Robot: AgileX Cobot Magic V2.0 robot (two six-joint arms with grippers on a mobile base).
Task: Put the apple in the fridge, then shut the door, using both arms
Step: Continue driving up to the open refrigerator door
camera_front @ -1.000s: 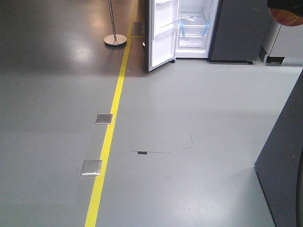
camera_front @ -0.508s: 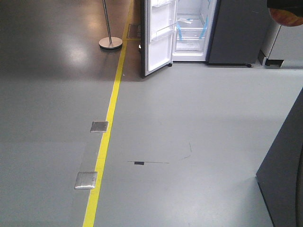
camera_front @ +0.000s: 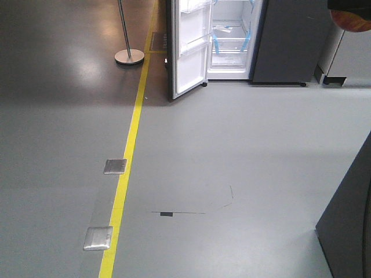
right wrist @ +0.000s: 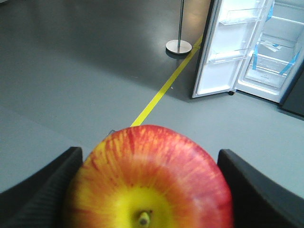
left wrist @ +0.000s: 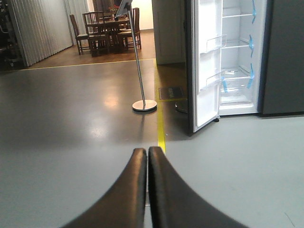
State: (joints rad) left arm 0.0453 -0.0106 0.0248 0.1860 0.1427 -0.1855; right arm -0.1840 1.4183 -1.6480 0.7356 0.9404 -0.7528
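Right wrist, jaws gripping apple (right wrist: 152, 183) — fridge (right wrist: 267, 71) open

Even indoor light, soft glare patches on the dark floor (camera_front: 81, 63), fridge (camera_front: 232, 58) interior brightly white.

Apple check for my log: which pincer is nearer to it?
Right. The right pincer clamps the apple; the left pincer is shut, with no apple in its view.
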